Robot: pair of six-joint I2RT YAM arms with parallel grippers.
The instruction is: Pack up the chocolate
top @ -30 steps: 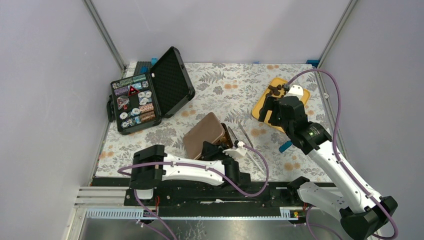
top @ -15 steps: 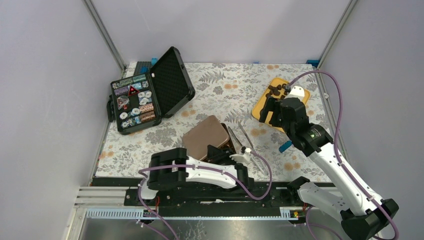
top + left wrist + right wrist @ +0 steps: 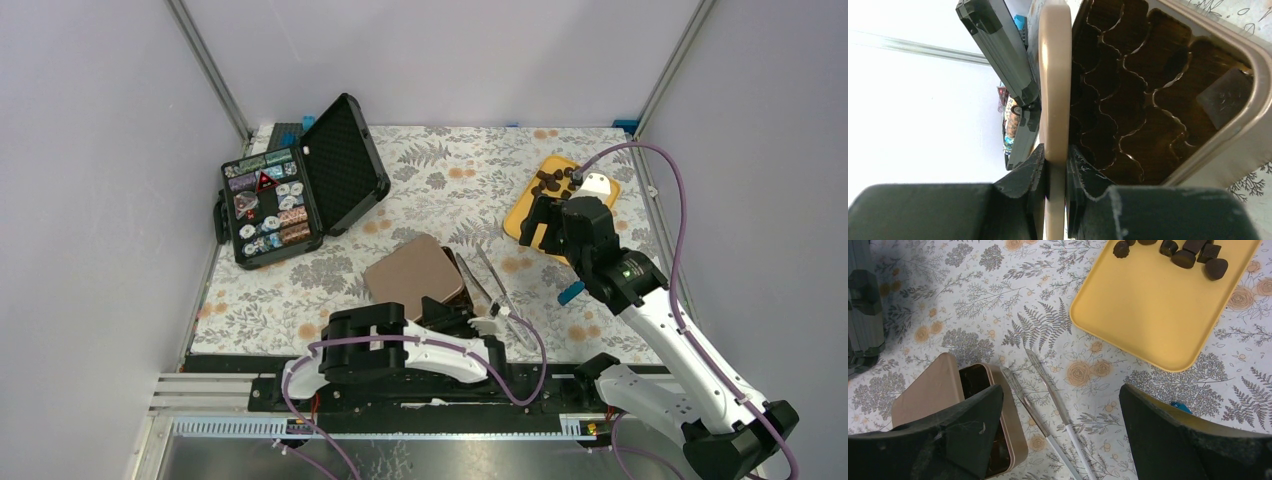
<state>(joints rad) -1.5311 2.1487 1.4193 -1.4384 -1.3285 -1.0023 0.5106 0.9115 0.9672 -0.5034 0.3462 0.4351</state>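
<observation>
Left arm (image 3: 430,350) nearer the bottom edge from above; pincer (image 3: 1057,156) grip on lid (image 3: 1055,75) wrist-view only.

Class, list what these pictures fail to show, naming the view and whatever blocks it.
- How many chocolates there are: the right wrist view's top edge cuts the pile on the yellow tray; from above, the right arm covers part of it.
- What fills the tin: from above the lid hides most of it; the left wrist view shows only some compartments.
- Items in the open case: too small from above.
</observation>
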